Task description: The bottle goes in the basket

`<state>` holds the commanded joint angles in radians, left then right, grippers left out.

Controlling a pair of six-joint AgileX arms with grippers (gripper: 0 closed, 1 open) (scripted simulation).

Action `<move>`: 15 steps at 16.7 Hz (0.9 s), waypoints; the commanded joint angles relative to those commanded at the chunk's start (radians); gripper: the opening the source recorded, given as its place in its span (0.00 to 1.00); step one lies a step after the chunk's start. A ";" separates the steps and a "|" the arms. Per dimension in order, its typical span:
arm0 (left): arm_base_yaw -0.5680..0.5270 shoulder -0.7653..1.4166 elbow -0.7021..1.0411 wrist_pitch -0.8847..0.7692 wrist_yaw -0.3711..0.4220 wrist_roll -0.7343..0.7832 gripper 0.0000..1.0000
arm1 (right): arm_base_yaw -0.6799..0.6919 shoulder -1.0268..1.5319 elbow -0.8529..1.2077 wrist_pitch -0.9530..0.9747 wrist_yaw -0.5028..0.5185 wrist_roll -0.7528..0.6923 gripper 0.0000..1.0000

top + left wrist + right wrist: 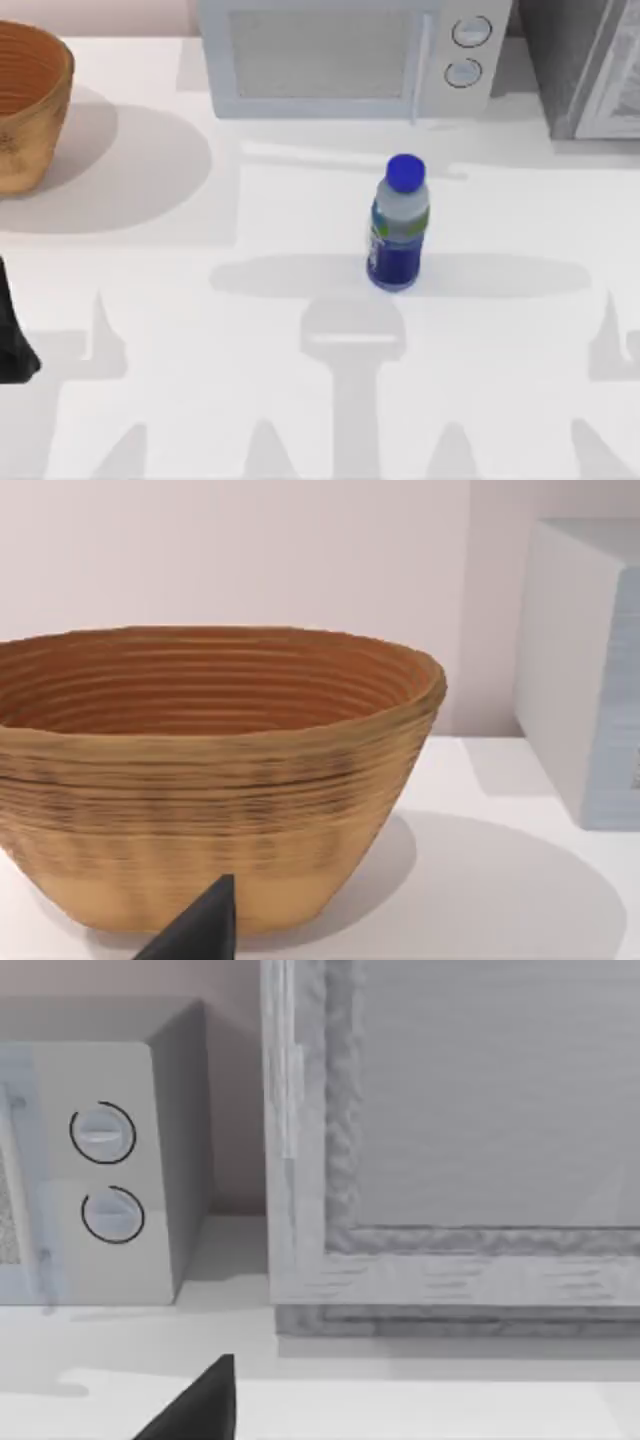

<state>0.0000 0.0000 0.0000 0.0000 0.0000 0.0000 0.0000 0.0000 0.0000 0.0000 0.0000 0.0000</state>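
Observation:
The bottle (398, 225) stands upright near the middle of the white table, clear with a blue cap, a green band and a blue lower label. The basket (25, 105), round, brown and woven, sits at the back left corner; the left wrist view looks at its side wall (210, 800) from close by. A dark part of my left gripper (200, 928) shows low in front of the basket, and the left arm (12, 335) sits at the table's left edge, far from the bottle. A dark part of my right gripper (200, 1405) shows in the right wrist view, facing the back right.
A pale microwave (345, 55) with two round knobs (105, 1170) stands at the back, behind the bottle. A grey framed cabinet (590, 65) stands at the back right (450, 1160). Open tabletop lies between the bottle and the basket.

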 joint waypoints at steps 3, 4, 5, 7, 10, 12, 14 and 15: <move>-0.003 0.009 0.003 0.007 0.001 0.000 1.00 | 0.000 0.000 0.000 0.000 0.000 0.000 1.00; -0.010 0.027 0.009 0.022 0.002 0.001 1.00 | 0.000 0.000 0.000 0.000 0.000 0.000 1.00; -0.020 0.055 0.018 0.045 0.005 0.001 1.00 | 0.000 0.000 0.000 0.000 0.000 0.000 1.00; -0.050 0.143 0.043 0.117 0.011 0.003 1.00 | 0.000 0.000 0.000 0.000 0.000 0.000 1.00; -0.116 0.354 0.096 0.278 0.026 0.006 1.00 | 0.000 0.000 0.000 0.000 0.000 0.000 1.00; -0.168 0.538 0.139 0.403 0.037 0.008 1.00 | 0.000 0.000 0.000 0.000 0.000 0.000 1.00; -0.224 0.726 0.186 0.543 0.048 0.009 1.00 | 0.000 0.000 0.000 0.000 0.000 0.000 1.00; -0.253 0.822 0.211 0.615 0.053 0.010 1.00 | 0.000 0.000 0.000 0.000 0.000 0.000 1.00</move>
<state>-0.2529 0.8222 0.2111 0.6151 0.0526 0.0098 0.0000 0.0000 0.0000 0.0000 0.0000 0.0000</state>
